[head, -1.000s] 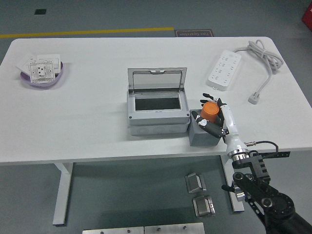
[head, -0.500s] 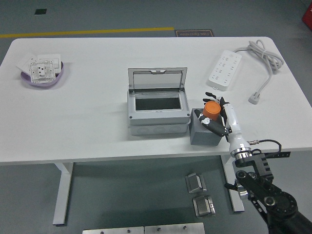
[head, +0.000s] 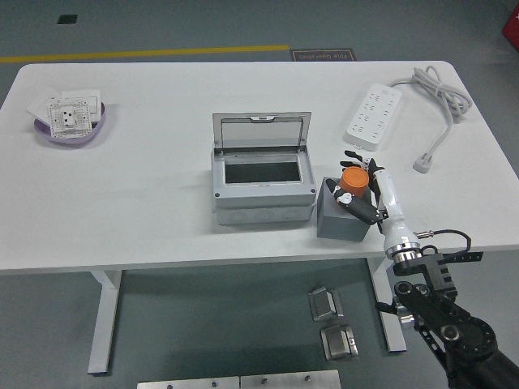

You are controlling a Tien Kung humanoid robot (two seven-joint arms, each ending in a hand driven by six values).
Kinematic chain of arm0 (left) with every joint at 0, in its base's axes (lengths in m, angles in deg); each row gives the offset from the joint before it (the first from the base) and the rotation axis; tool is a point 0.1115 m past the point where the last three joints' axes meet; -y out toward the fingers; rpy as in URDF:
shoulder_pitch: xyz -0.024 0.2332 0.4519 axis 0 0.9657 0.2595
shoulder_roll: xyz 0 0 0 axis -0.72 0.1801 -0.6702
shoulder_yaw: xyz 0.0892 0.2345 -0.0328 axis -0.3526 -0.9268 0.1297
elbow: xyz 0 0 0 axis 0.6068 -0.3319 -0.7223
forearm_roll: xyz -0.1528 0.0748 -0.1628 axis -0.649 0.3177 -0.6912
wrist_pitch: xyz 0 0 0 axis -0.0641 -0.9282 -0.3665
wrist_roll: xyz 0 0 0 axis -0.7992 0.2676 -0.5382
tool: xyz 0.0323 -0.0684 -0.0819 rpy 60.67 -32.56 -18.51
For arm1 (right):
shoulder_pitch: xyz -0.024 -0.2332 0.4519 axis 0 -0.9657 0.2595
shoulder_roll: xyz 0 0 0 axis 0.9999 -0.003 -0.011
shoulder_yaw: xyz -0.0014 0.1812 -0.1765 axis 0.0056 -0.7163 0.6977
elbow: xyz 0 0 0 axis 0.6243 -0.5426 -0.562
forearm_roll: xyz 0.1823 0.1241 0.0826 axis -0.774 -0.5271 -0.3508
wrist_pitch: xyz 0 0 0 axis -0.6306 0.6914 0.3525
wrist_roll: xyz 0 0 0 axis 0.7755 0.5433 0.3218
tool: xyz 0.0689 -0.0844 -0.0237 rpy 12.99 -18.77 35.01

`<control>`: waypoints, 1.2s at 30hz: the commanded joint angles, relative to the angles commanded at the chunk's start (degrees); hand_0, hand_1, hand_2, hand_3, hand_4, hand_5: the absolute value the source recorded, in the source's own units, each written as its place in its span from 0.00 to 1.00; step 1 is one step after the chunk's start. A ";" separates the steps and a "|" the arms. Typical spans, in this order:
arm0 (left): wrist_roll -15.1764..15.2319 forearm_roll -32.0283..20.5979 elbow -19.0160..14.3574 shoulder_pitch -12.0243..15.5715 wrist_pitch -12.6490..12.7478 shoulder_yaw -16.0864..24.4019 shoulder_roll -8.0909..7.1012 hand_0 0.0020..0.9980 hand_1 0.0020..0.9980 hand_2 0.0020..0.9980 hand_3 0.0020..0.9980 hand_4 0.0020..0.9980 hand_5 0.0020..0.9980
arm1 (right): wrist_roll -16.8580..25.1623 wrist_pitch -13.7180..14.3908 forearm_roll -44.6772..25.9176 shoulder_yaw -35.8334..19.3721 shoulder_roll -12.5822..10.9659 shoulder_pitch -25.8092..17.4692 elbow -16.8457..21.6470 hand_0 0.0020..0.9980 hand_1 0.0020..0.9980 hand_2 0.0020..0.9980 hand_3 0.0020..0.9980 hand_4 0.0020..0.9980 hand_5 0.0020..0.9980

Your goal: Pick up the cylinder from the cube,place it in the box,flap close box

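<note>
An orange cylinder (head: 353, 183) stands over the grey cube (head: 338, 219), right of the grey box (head: 261, 194). The box has its clear flap lid (head: 261, 131) standing open at the back, and its dark inside shows nothing. My right hand (head: 362, 188) comes up from the lower right and has its fingers curled around the cylinder, thumb on the near-left side, other fingers behind it. Whether the cylinder still touches the cube's top is not clear. My left arm is out of sight.
A white power strip (head: 373, 117) with its grey cable (head: 438, 97) lies at the back right. A purple bowl (head: 71, 130) holding white socket plates sits at the far left. The table's near edge (head: 203, 263) runs just in front of the cube.
My right hand, closed on the orange cylinder, has shifted slightly right and back over the last second. The cylinder went with it. The cube shifted slightly the same way; the box stayed put.
</note>
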 joint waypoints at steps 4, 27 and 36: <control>-0.01 -0.21 0.00 -0.04 -0.01 -0.23 0.01 0.63 0.58 0.55 0.59 0.48 0.05 | 0.00 0.05 0.01 0.12 0.04 0.20 -0.12 0.65 0.72 0.71 0.80 0.84 0.28; -0.05 -0.56 0.00 -0.02 -0.06 -0.79 0.08 0.63 0.58 0.55 0.59 0.47 0.04 | 0.17 0.36 0.00 0.47 0.18 0.40 -0.21 0.64 0.71 0.70 0.80 0.84 0.28; -0.10 0.09 0.00 0.13 -0.14 -0.27 0.10 0.63 0.58 0.55 0.59 0.47 0.04 | 0.22 0.44 -0.07 0.47 0.23 0.36 -0.33 0.64 0.71 0.69 0.79 0.84 0.28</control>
